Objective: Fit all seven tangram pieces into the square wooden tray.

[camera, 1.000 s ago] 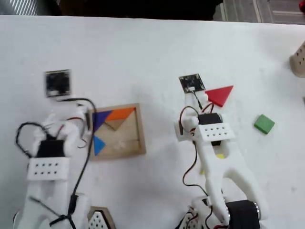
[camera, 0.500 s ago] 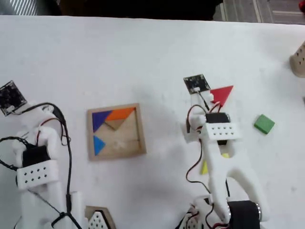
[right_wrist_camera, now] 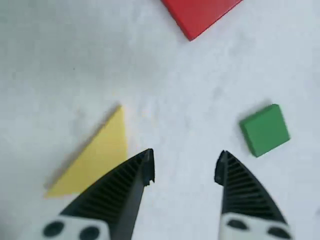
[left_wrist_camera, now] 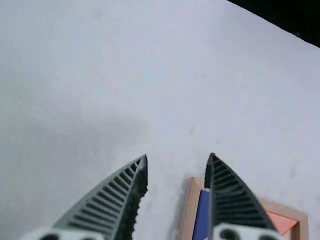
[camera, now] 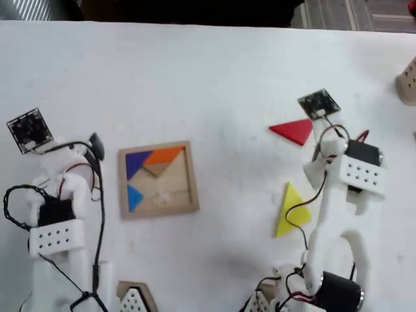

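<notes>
Left claw (left_wrist_camera: 178, 157): fingers apart, nothing between them, over the bare white desk (camera: 214, 71) just beside a corner of the square wooden tray (camera: 121, 185). Right claw (right_wrist_camera: 186, 153): fingers also apart, empty, over the desk between the yellow triangle piece (camera: 289, 209) and the green square piece (right_wrist_camera: 264, 129), touching neither. Tray lies flat between the two arms, nearer the left one. Inside it: dark blue triangle (camera: 135, 162) in the far left corner, orange triangle (camera: 162, 155) along the far wall touching it, small light blue triangle (camera: 133, 196) against the left wall. Rest of the tray floor is wood-coloured; can't tell if pale pieces lie there. Red triangle piece (camera: 294, 130) on the desk beyond the yellow one, well apart from the tray.
</notes>
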Controlling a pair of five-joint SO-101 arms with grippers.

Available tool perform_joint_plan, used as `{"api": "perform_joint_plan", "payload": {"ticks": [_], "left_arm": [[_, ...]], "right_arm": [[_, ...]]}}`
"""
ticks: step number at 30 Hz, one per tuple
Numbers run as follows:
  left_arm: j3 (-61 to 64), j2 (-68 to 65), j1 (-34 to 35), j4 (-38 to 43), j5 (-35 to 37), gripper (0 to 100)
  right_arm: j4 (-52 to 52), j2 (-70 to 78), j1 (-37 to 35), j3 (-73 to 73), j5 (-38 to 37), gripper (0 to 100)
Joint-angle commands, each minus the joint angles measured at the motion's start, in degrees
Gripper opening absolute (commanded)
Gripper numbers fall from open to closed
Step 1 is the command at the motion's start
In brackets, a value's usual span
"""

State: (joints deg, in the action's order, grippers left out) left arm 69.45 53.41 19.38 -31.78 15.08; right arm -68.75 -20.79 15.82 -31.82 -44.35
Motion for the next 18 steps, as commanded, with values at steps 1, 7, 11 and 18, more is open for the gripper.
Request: {"api": "perform_joint_plan", "payload": {"ticks": [1,7,11,18], "left_arm": [[0.4,1.5,-0.7,1.5,-0.5,21],[0.5,1.5,-0.7,1.1,-3.2,21],[0.6,1.5,-0.7,1.0,-4.2,21],[1.4,1.5,-1.0,1.4,-4.6,21]], "right_arm": [[1.3,2.9,6.3,5.9,-17.1,24.1],[1.0,14.9,11.4,16.2,-22.9,28.8],[1.0,23.3,11.7,21.5,-27.3,28.8],[1.0,36.4,12.4,32.8,-31.6,28.8]]}}
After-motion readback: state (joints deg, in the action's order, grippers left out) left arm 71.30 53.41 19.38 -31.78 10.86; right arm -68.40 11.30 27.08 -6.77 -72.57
